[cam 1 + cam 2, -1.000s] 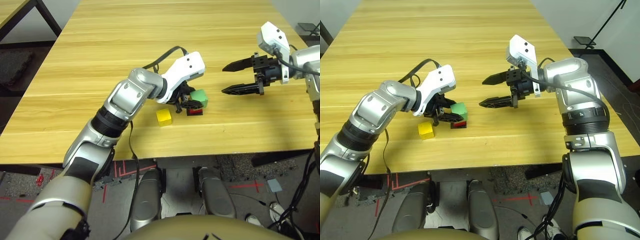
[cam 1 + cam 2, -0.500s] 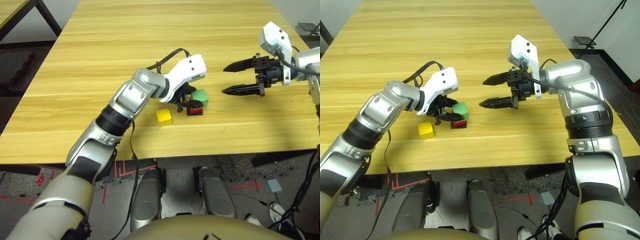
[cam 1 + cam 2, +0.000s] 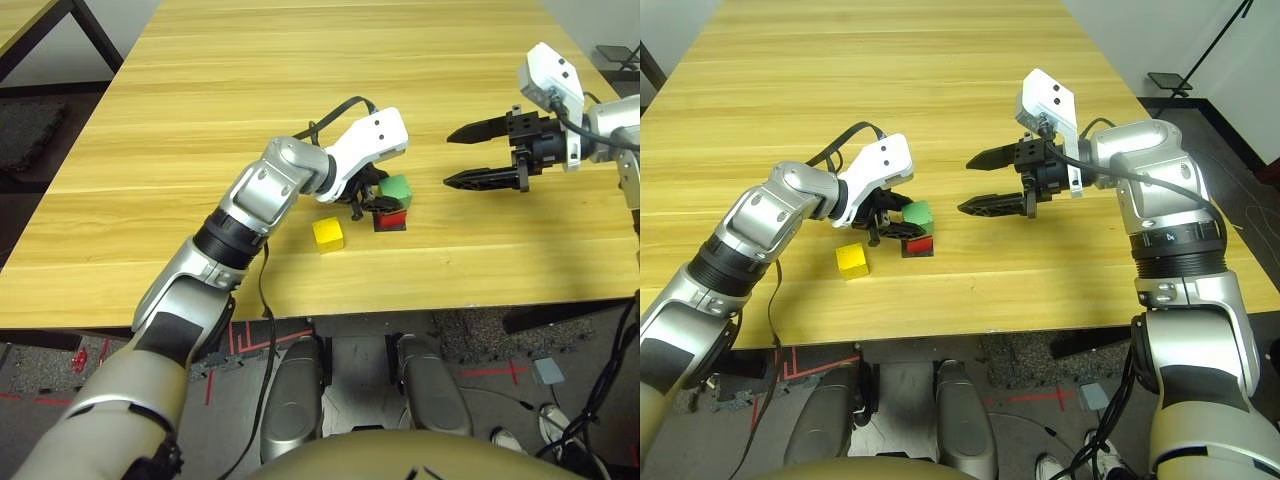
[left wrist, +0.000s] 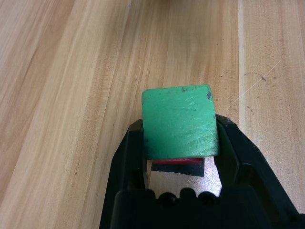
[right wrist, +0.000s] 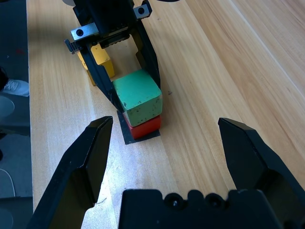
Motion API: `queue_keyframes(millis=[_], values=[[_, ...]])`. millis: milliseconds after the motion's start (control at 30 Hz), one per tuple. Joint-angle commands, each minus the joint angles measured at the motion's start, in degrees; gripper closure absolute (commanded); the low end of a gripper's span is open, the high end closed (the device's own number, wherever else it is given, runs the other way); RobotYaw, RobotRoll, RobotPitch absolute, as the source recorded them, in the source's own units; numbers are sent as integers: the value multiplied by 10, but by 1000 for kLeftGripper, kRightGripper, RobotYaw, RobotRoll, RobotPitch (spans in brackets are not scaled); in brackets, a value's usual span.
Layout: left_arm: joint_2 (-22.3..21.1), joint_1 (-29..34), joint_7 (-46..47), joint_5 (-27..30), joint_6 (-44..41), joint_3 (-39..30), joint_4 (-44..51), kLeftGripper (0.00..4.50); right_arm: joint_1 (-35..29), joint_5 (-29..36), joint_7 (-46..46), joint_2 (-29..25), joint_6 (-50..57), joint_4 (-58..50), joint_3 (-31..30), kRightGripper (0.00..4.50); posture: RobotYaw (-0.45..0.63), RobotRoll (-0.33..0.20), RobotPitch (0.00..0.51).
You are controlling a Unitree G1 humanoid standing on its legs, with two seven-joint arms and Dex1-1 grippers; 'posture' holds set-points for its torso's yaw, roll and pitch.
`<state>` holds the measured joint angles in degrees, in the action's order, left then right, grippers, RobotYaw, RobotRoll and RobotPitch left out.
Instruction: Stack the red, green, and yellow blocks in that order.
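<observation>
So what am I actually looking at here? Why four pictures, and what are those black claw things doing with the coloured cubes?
It is a humanoid robot at a wooden table. The two wide pictures come from cameras in its head, looking down over its silver arms. The two close-ups come from cameras on its wrists, looking along each claw. The claws are grippers with two black fingers. The left gripper is closed on the green block, which sits on the red block; that one rests on a flat black patch. The yellow block lies alone nearby. The right gripper hangs open beside them, holding nothing.
</observation>
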<state>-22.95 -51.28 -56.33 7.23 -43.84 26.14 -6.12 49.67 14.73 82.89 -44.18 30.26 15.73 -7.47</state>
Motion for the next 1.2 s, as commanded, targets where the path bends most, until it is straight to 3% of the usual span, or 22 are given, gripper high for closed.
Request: queue_keyframes(millis=[33, 200, 433, 467, 633, 833, 967, 1200], values=[[3, 6, 0, -4, 8, 1, 1, 2429, 3, 7, -3, -2, 1, -1, 5, 0, 200, -47, 139], [3, 11, -2, -6, 11, 5, 0, 2429, 6, 9, -6, 0, 4, -1, 7, 0, 196, -46, 138], [-3, 18, -7, -9, 9, 12, 7, 209, 11, 10, -13, -1, 3, 4, 9, 0, 204, -49, 129], [-2, 16, -6, -8, 9, 9, 6, 50, 12, 9, -14, 0, 2, 6, 10, 0, 207, -51, 130], [-24, -10, -10, -8, 4, -11, 24, 50, 17, 11, -8, 3, -5, 13, 8, 0, 237, -48, 131], [-125, 0, -44, 7, -81, -10, 127, 50, 27, 7, -3, 11, -19, 33, 5, 0, 267, -45, 134], [-183, 54, -41, 26, -165, -5, 223, 50, 38, 2, 2, 19, -29, 53, 0, 0, 285, -48, 139], [-183, 124, 8, 49, -227, -17, 289, 50, 49, -1, 9, 26, -38, 70, -4, 0, 292, -56, 144]])
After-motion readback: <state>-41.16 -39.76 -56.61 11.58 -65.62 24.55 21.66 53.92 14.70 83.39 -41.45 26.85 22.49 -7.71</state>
